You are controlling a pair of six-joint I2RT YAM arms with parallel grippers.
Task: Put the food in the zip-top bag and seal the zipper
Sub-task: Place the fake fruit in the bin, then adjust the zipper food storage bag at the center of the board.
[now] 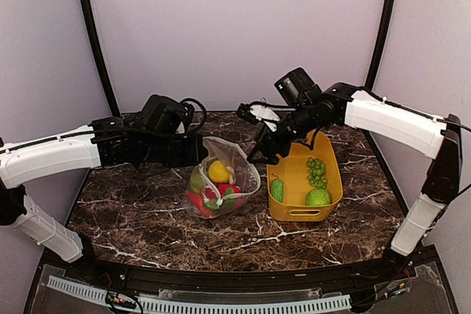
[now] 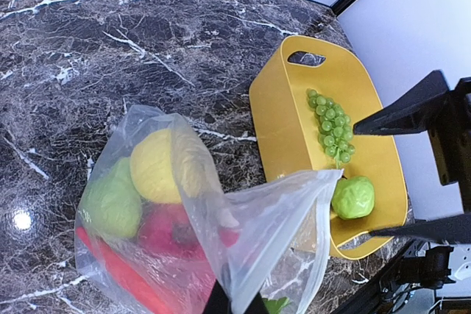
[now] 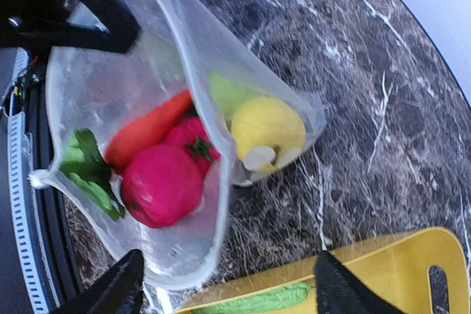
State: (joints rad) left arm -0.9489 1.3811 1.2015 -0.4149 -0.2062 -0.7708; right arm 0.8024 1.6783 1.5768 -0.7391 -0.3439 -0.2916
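Pinching zip-top bag rim mid-bench: left gripper clamped on it; right gripper fingers apart over its mouth. Lemon, red pieces inside. Grapes in yellow bin toward right edge.

The left wrist view's bottom edge cuts off the left gripper, and bag film blurs the red pieces. The right wrist view crops the bin. The zipper can be made out.
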